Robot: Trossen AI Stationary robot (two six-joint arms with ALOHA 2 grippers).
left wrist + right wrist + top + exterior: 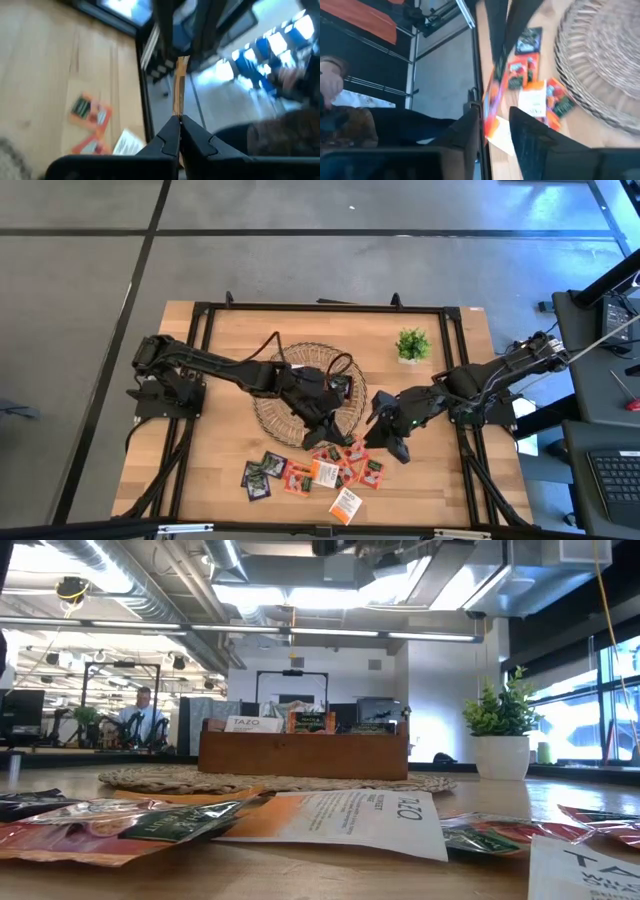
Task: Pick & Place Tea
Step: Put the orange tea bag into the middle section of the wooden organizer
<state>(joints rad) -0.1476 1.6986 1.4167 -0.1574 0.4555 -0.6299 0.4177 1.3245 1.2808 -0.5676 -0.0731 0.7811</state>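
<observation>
Several tea sachets (pixel 315 472), orange, white and dark, lie flat on the wooden table near its front edge; they also show in the low view (pixel 330 820). My left gripper (pixel 325 423) hovers over the near rim of the round woven basket (pixel 285 395) and is shut on an orange sachet (pixel 180 85), seen edge-on. My right gripper (pixel 396 442) is just right of the pile, above the table, its fingers apart (pixel 496 131). A blurred orange sachet (pixel 492 100) stands edge-on beside one of its fingers. My left gripper pinches one edge of the orange sachet (pixel 179 114) between its two fingertips. The sachet sticks out straight past the fingertips, lifted clear of the table. My right gripper has the blurred orange sachet's edge (pixel 487 122) against the inner side of one finger (pixel 472 132); whether the other finger touches it I cannot tell.
A brown wooden tray (pixel 305 755) with sachets standing in it sits on the woven basket. A small potted plant (pixel 412 345) stands at the far right. A black frame runs around the table (pixel 200 360). People sit in the room beyond.
</observation>
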